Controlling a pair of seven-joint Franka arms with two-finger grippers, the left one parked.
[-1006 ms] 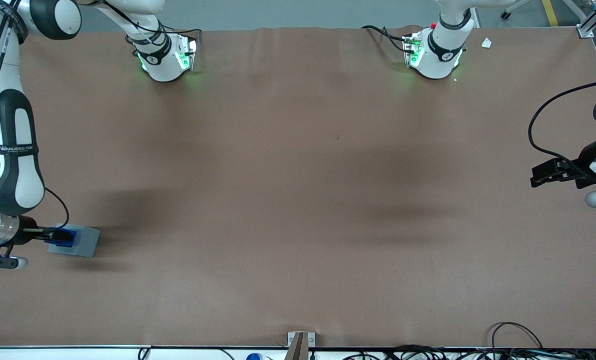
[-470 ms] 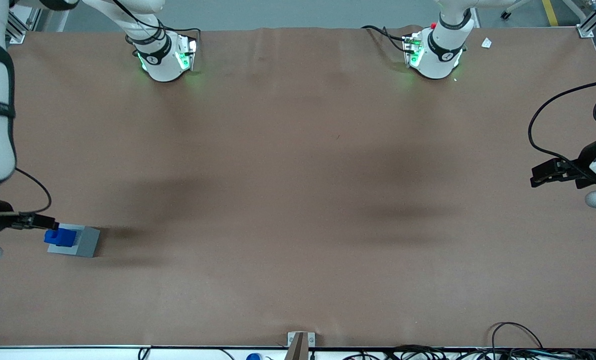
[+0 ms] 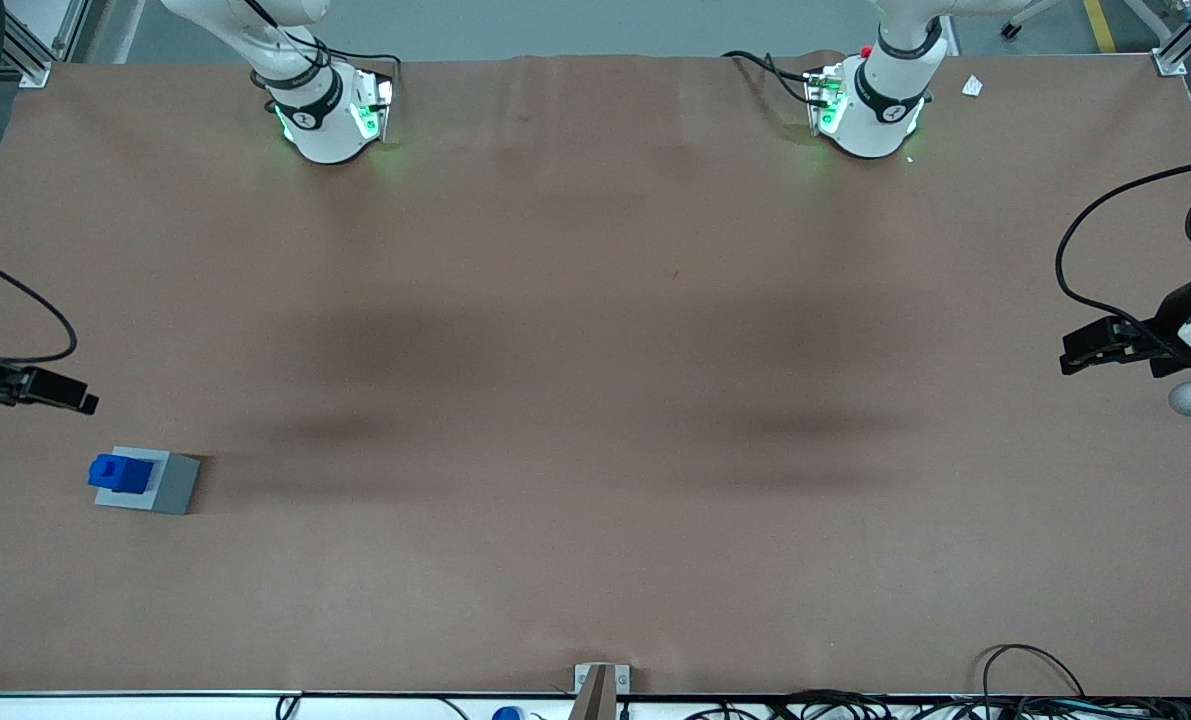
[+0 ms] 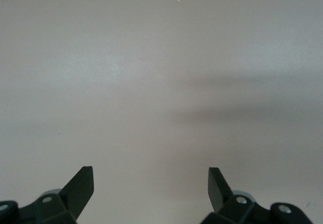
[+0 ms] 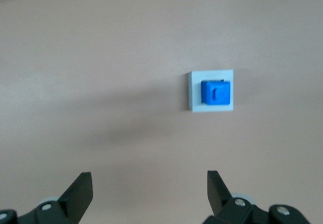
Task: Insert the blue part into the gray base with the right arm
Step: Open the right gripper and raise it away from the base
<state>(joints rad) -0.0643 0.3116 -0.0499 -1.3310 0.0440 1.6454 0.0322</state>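
Note:
The blue part [image 3: 119, 472] sits in the recess of the gray base [image 3: 160, 482] on the brown table, toward the working arm's end. In the right wrist view the blue part [image 5: 216, 93] stands inside the gray base [image 5: 194, 91], apart from the fingers. My right gripper [image 3: 80, 403] hangs above the table, raised clear of the base and farther from the front camera than it. It is open and empty; in the right wrist view the gripper [image 5: 150, 183] shows two black fingertips [image 5: 83, 182] spread wide.
Two white arm bases with green lights [image 3: 330, 115] [image 3: 870, 105] stand at the table's edge farthest from the front camera. Cables [image 3: 1035, 690] lie along the near edge. A small metal bracket [image 3: 600, 680] sits at the near edge's middle.
My right gripper has let go of the blue part, risen and drawn back from the gray base. The blue part stays in the base.

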